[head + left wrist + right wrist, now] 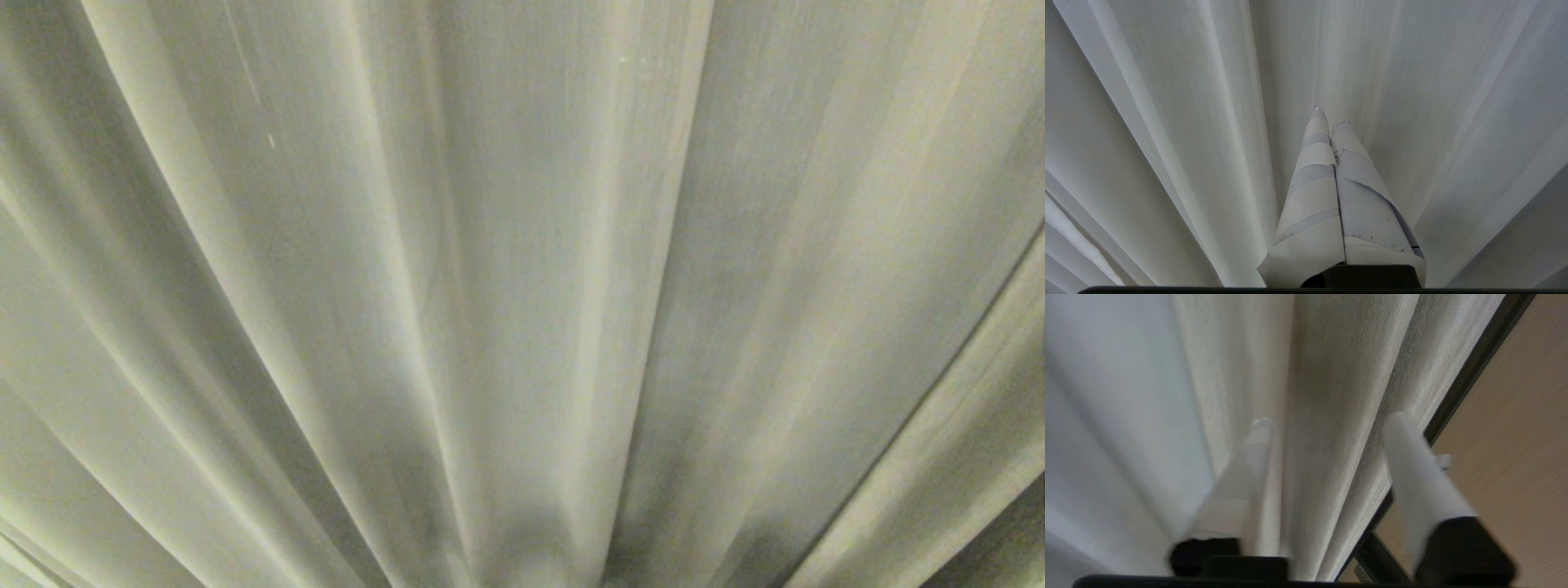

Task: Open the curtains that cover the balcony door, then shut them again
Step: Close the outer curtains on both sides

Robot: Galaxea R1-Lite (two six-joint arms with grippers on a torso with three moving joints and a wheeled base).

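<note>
With the cream, finely woven pleated curtains [522,294] drawn and filling the head view, the right tool [1327,420] reaches in released, fingers straddling a fold beside a dark frame [1474,363] and tan wood-grain surface [1515,437]. Opening looks barely begun; next, clench and pull aside. The left tool [1329,116] rests clenched, empty.

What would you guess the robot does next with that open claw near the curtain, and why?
Probably ease the right gripper forward and close it on the fold of the curtains lying between its spread fingers. The curtains are drawn, and nothing is gripped yet.
</note>
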